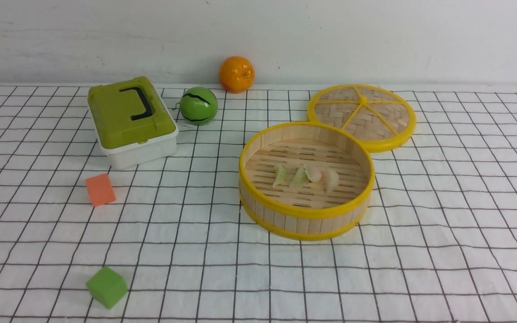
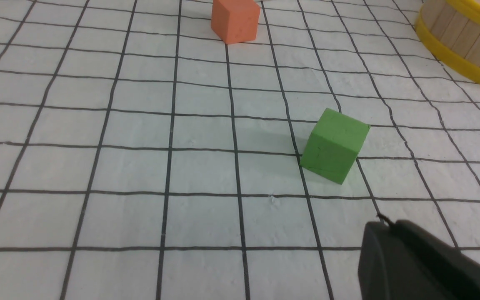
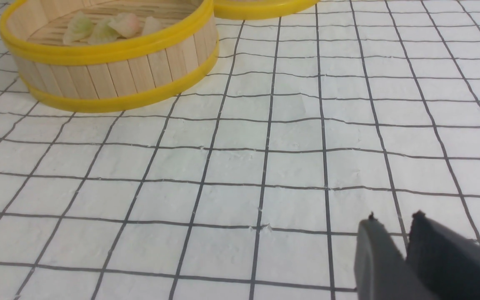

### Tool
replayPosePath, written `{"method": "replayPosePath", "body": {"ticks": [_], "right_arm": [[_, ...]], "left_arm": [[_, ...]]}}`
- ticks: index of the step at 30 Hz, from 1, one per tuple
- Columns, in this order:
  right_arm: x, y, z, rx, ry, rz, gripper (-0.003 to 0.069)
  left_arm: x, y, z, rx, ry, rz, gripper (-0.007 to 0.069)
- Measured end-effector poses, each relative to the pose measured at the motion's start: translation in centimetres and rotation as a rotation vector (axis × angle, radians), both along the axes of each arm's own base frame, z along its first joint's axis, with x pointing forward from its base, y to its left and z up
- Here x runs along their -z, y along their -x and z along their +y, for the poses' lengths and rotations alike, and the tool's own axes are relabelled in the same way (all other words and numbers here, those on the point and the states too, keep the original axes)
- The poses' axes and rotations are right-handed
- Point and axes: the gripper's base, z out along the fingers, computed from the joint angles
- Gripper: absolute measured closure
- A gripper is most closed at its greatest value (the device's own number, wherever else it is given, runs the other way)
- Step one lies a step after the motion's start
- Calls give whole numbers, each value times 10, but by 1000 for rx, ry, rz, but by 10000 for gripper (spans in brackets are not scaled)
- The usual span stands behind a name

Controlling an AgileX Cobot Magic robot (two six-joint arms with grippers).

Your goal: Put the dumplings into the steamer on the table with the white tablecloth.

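The bamboo steamer (image 1: 305, 215) with yellow rims stands on the white tablecloth (image 1: 442, 224) right of the middle. Several dumplings (image 1: 305, 176), pale green and pinkish-white, lie in a row on its slatted floor. The right wrist view shows the steamer (image 3: 111, 77) and the dumplings (image 3: 106, 27) some way off. My right gripper (image 3: 394, 216) hangs over bare cloth, open by a narrow gap with nothing in it. My left gripper (image 2: 383, 221) is shut and empty, near the green cube, with the steamer (image 2: 469, 46) at that view's edge. Neither arm appears in the front view.
The flat woven lid (image 1: 361, 114) lies behind the steamer, touching it. A green-lidded box (image 1: 130, 119), a green ball (image 1: 199, 106) and an orange (image 1: 237, 74) are at the back left. An orange cube (image 1: 100, 189) and a green cube (image 1: 107, 287) lie front left.
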Motion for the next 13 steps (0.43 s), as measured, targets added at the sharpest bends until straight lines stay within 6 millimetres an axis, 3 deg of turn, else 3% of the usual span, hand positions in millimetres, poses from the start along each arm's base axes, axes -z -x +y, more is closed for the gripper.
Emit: {"method": "replayPosePath", "body": {"ticks": [13], "right_arm": [[0,0,0,0,0,0,519]], "left_arm": [[0,0,0,0,0,1,624]]}}
